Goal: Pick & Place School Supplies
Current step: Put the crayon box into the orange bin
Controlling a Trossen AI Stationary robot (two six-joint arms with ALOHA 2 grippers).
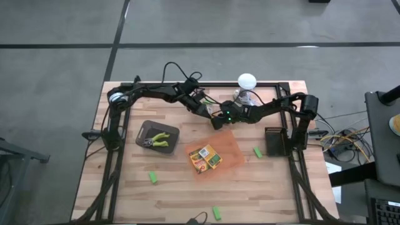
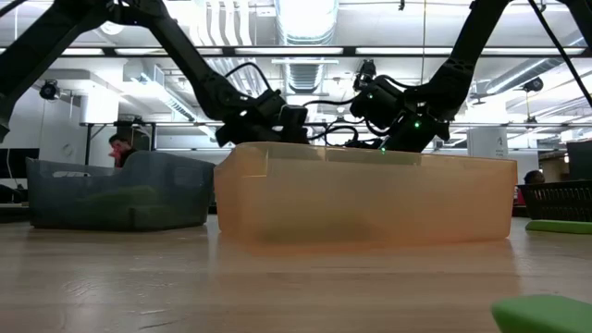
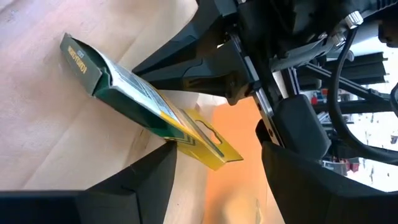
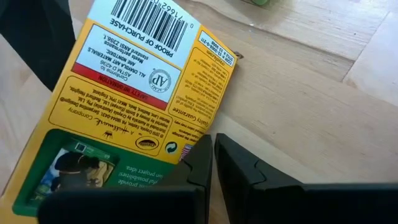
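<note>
A small green piece (image 2: 544,314) is lying nearest, at the front edge of the desk (image 1: 181,194). Two more green pieces are lying apart from it: one (image 1: 153,177) in front of the grey bin (image 1: 145,130) and one (image 1: 257,152) just to the right of the orange tray (image 2: 365,199).

Both arms are reaching in over the back of the tray and meeting there. The left end effector (image 3: 217,146) is standing open, its fingers spread to either side of the yellow hang tab of a green-and-yellow crayon box (image 3: 124,87), and neither finger is seen touching it. This box is tilting, with one end low by the tray's edge and the other raised.

The right end effector (image 4: 213,140) is closed, its two fingers pressing together, with the printed back of the same box lying against one finger. Whether it is pinching any part of the box cannot be told.

More crayon boxes (image 1: 205,158) are lying flat in the front of the tray. One plier-like tool is resting in the grey bin. A white lamp (image 1: 247,80) is standing at the back edge of the desk, and a black basket (image 1: 275,142) is sitting on the right.
</note>
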